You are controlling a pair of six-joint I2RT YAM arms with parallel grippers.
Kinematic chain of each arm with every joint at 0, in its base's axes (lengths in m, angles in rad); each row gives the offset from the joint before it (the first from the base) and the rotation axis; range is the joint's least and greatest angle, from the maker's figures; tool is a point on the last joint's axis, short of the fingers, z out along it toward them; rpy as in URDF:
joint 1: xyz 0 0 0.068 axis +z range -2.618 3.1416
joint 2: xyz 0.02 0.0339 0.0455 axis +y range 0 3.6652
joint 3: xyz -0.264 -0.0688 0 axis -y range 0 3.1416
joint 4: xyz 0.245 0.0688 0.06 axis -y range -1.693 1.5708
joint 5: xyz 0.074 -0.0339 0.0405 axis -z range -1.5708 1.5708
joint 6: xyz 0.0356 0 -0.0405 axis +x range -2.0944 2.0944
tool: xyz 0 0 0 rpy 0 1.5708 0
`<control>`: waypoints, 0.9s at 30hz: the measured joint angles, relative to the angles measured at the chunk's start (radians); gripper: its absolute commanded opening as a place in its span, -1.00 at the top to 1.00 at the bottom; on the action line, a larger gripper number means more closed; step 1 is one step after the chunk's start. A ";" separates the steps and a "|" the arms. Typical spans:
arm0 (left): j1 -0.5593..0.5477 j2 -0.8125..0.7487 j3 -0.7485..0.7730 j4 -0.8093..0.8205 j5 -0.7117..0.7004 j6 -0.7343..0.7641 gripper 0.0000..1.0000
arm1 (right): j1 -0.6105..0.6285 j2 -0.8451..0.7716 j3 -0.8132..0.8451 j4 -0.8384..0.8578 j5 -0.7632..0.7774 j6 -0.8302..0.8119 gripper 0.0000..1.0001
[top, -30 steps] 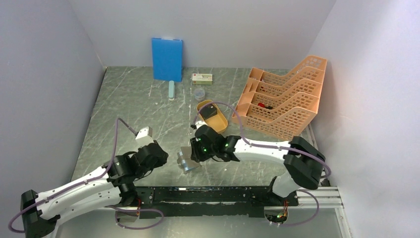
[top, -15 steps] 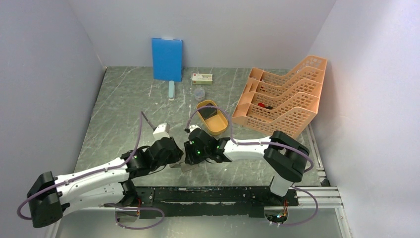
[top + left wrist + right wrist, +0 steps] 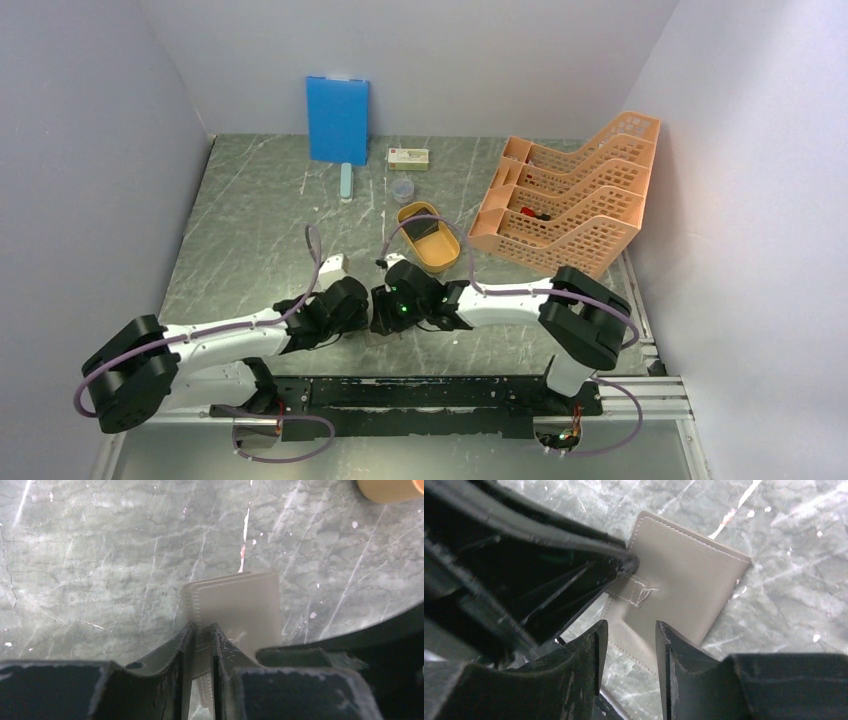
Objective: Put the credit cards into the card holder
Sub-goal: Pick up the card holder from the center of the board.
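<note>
The left gripper [image 3: 201, 630] was nearly closed, its two fingers pinching the stitched edge of the one card holder [image 3: 240, 605], which lay flat on the grey marbled table [image 3: 260, 220] and stretched away from the fingertips. The right gripper [image 3: 630, 626] stood with its two fingers apart, holding nothing, the taupe wallet lying just past and below the gap. The two grippers met nose to nose over it. Farther back sat one orange oval tray [image 3: 450, 260] holding the credit cards [image 3: 421, 224] (a dark stack, too small to count), well apart from both grippers. Beyond stood one orange file rack [image 3: 570, 200], one blue board [image 3: 338, 118] and one white-and-green box [image 3: 408, 157]. A second before, the left gripper had been well to the wallet's left; it had since closed in.
</note>
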 measured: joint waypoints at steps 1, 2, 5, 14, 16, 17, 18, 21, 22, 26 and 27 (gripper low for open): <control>0.003 0.014 0.000 0.013 0.000 -0.002 0.56 | 0.001 -0.011 -0.006 0.000 -0.002 0.003 0.05; 0.006 0.027 0.000 0.020 0.000 -0.004 0.57 | 0.002 -0.021 -0.012 -0.003 -0.002 0.005 0.01; 0.010 0.048 0.000 0.038 0.000 -0.011 0.57 | 0.006 -0.071 -0.039 -0.018 -0.002 0.021 -0.16; 0.019 0.054 -0.032 0.109 -0.001 -0.033 0.60 | -0.019 -0.249 -0.140 -0.036 0.016 0.125 -0.44; 0.020 0.054 -0.042 0.129 -0.001 -0.037 0.60 | -0.050 -0.278 -0.188 -0.013 0.006 0.161 -0.45; 0.021 0.053 -0.047 0.140 -0.001 -0.039 0.60 | -0.068 -0.282 -0.209 0.001 -0.003 0.179 -0.45; 0.021 0.053 -0.054 0.152 -0.001 -0.042 0.61 | -0.084 -0.280 -0.229 0.016 -0.016 0.194 -0.46; 0.022 0.053 -0.066 0.181 -0.001 -0.046 0.60 | -0.120 -0.259 -0.271 0.063 -0.061 0.235 -0.46; 0.022 0.053 -0.071 0.190 -0.001 -0.048 0.61 | -0.127 -0.249 -0.278 0.078 -0.074 0.246 -0.47; 0.022 0.053 -0.087 0.221 -0.001 -0.052 0.61 | -0.155 -0.200 -0.308 0.168 -0.135 0.292 -0.47; 0.022 0.053 -0.092 0.228 -0.001 -0.053 0.60 | -0.165 -0.188 -0.315 0.195 -0.148 0.307 -0.47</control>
